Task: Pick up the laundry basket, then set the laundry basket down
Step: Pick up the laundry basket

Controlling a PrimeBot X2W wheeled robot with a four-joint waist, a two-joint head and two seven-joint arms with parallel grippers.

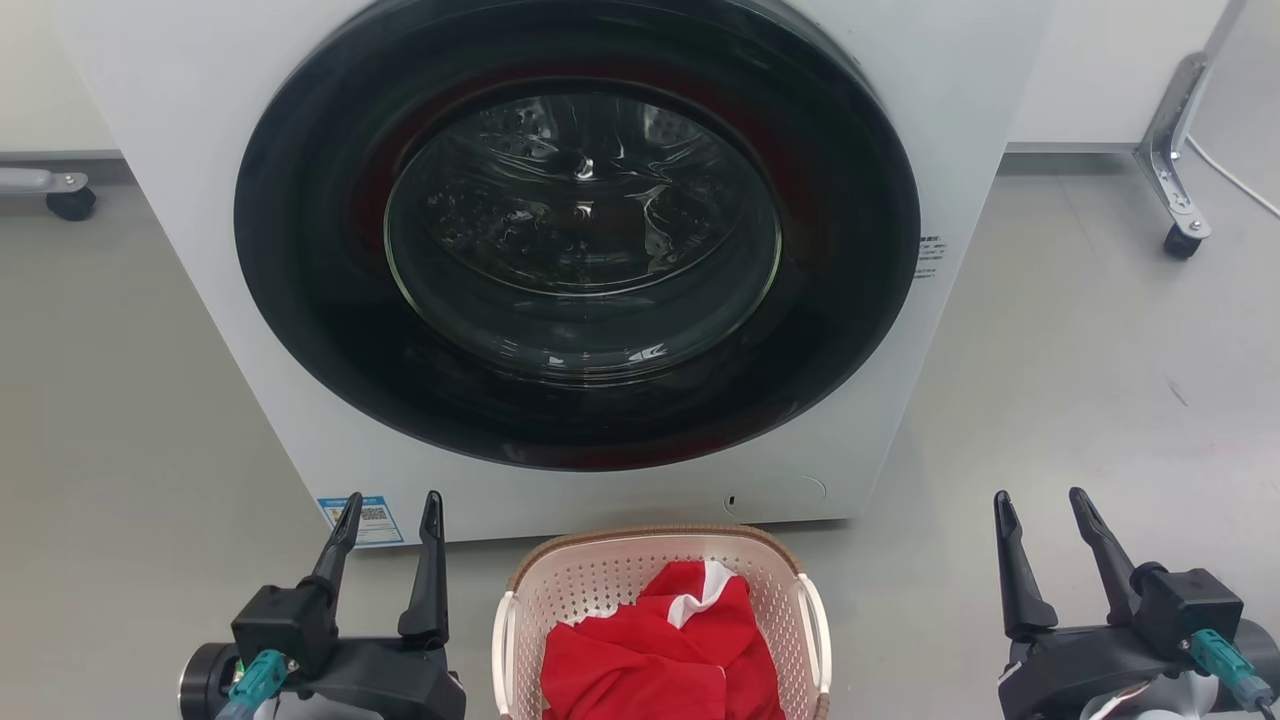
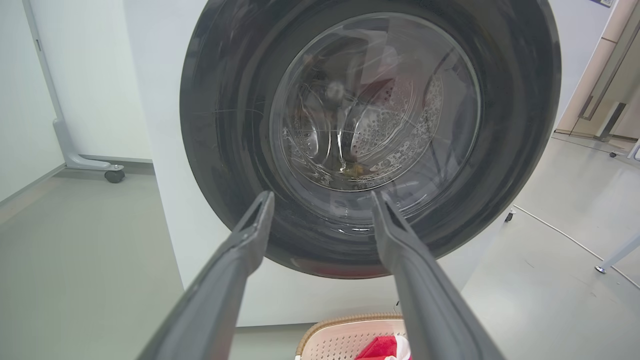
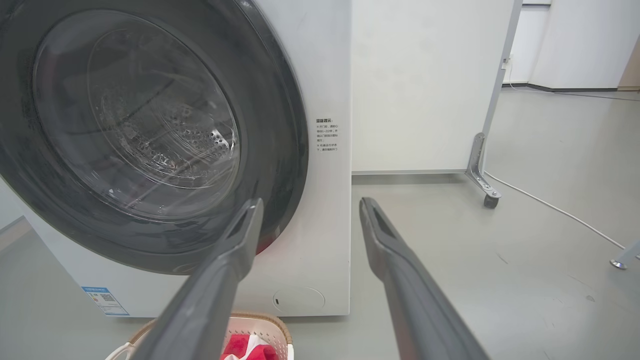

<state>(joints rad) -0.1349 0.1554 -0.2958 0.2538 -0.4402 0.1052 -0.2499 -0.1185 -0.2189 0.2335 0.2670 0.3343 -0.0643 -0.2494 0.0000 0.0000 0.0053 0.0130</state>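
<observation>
The grey floor (image 1: 1080, 400) runs across the whole scene, and a white washing machine (image 1: 200, 300) stands on it, facing the robot. The machine's round door (image 1: 575, 230) is closed: a wide dark ring around clear glass, with the steel drum visible behind it. To the right of the machine stands a white panel (image 3: 425, 85) on a metal leg that ends in a small wheel (image 1: 1180, 240).

The laundry basket (image 1: 590, 585) sits on the floor just in front of the washing machine, below the door and close to the machine's lower edge. In the head view it lies between the two grippers, apart from both. Its brown woven-look rim (image 1: 640, 535) tops pale perforated walls, and a white handle (image 1: 503, 640) curves along each side. A red cloth (image 1: 650, 650) with a white patch near the top is bunched inside it (how full the basket is cannot be told, as the near end is cut off).

The left gripper (image 1: 392, 500) hangs at the lower left with its two dark fingers spread apart and nothing between them. The right gripper (image 1: 1039, 496) hangs at the lower right, fingers likewise apart and empty. Both point towards the machine.

A small blue-edged sticker (image 1: 362, 518) is on the machine's lower left corner, and a thin cable (image 3: 550, 210) trails over the floor at the right.
</observation>
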